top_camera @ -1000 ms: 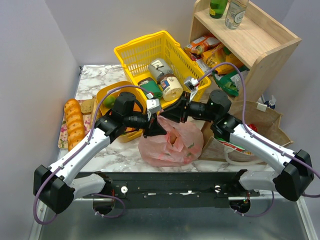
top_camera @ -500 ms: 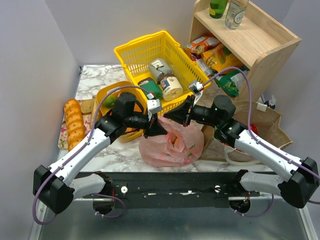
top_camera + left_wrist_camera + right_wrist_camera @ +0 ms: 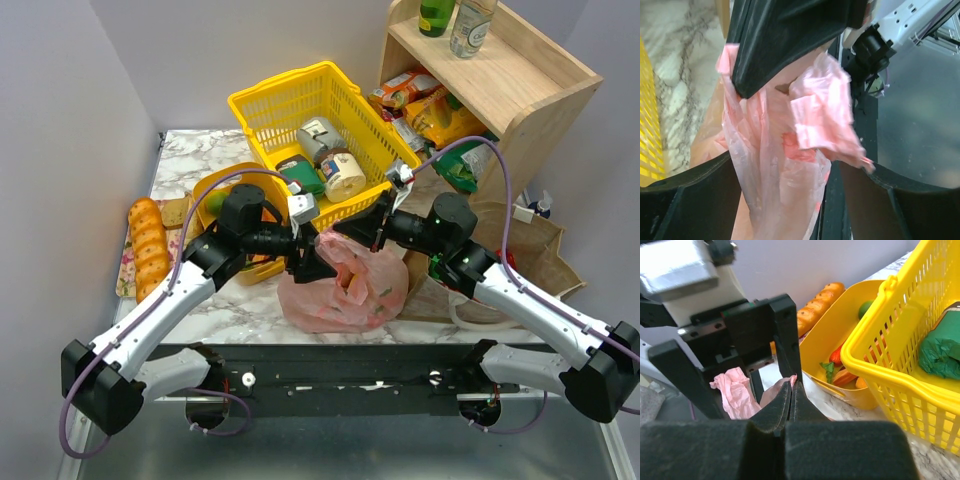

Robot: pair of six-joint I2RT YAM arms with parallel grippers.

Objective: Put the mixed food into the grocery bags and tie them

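Note:
The pink plastic grocery bag [image 3: 345, 288] sits filled on the marble table's near edge, with something orange showing through it. My left gripper [image 3: 312, 262] is at its top left, open, and bag film [image 3: 782, 170] hangs loose between the wide fingers [image 3: 687, 200]. From the right, my right gripper [image 3: 345, 230] is shut on a pinch of the pink bag [image 3: 793, 379]. A loose pink handle end [image 3: 735, 390] dangles beside it. The brown paper bag [image 3: 535, 250] stands at the right, a green-and-white packet [image 3: 468, 293] showing under the right arm. Toy vegetables [image 3: 839, 371] lie in the yellow tub [image 3: 837, 325].
A yellow mesh basket [image 3: 300, 105] holding packaged food stands behind the bag. The yellow tub [image 3: 225, 195] is left of it. A braided loaf [image 3: 148, 245] lies at the far left. A wooden shelf [image 3: 500, 90] with packets and bottles rises at the back right.
My left gripper has gone from shut to open, letting go of the bag film. The right gripper has shut on the bag's top, and its arm has drawn slightly to the right.

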